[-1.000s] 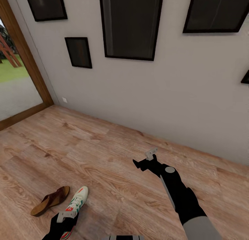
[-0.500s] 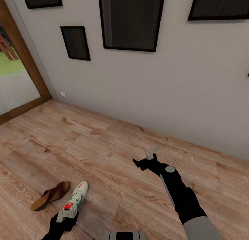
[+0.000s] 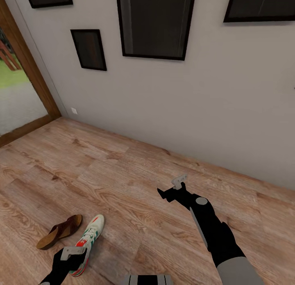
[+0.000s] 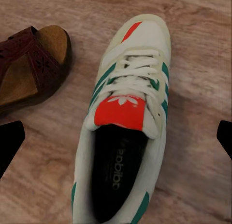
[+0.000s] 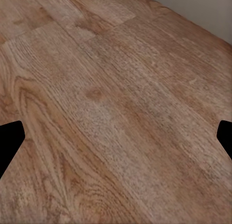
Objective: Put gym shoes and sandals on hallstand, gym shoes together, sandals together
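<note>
The gym shoe [image 4: 126, 122] has the word "adidas" printed in pale letters on its dark inside sole. Its red-orange tongue patch [image 4: 122, 111] carries a small white leaf mark. The shoe is cream-white and smooth, with white laces and three green stripes on the side. It lies flat on the corridor floor [image 3: 135, 182], which is light-brown wood with wavy grain lines.

Just beside the gym shoe lies one sandal [image 3: 60, 231]. It is brown and flat, with a tan sole that looks like cork and a wide strap with tiny cut-out holes.

The left gripper [image 4: 116, 137] hangs right over the gym shoe, its two black fingers spread wide, holding nothing. The right gripper [image 5: 116, 137] is well away from the gym shoe, over bare floor, also spread wide and holding nothing.

Dark picture frames [image 3: 155, 24] hang on the grey wall behind the gym shoe.
</note>
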### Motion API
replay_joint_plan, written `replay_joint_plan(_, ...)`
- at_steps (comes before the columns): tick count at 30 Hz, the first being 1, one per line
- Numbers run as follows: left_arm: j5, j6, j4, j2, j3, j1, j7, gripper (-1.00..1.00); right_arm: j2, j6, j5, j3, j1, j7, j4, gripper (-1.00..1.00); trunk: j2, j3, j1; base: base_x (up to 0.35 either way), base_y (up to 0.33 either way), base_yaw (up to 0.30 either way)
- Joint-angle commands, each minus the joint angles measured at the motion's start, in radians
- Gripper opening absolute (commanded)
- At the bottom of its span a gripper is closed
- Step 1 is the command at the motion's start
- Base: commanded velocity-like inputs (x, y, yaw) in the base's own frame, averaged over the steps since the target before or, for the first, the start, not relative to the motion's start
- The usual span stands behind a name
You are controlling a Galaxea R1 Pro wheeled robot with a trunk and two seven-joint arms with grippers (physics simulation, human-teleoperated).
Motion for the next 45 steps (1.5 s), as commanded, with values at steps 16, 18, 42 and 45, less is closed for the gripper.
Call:
replay_joint_plan(16,-0.011,0.002,-0.016,0.015,0.009,-0.016,-0.076,1.00,0.000,0.005,0.011,-0.002,0.000,0.006,-0.002,1.00,0.000,-0.001,0.000,0.000,0.000,0.000)
replay_joint_plan(18,-0.011,0.002,-0.015,0.015,0.008,-0.016,-0.080,1.00,0.000,0.004,0.011,-0.002,0.000,0.006,-0.002,1.00,0.000,-0.001,0.000,0.000,0.000,0.000)
replay_joint_plan(42,-0.016,0.003,-0.016,0.016,0.008,-0.015,-0.086,1.00,0.000,0.003,0.011,-0.002,0.000,0.006,-0.002,1.00,-0.002,-0.060,0.004,0.000,0.000,0.000)
replay_joint_plan(45,-0.017,0.004,-0.016,0.017,0.008,-0.015,-0.086,1.00,0.000,0.003,0.011,-0.002,0.000,0.006,-0.002,1.00,-0.002,-0.061,0.004,0.000,0.000,0.000)
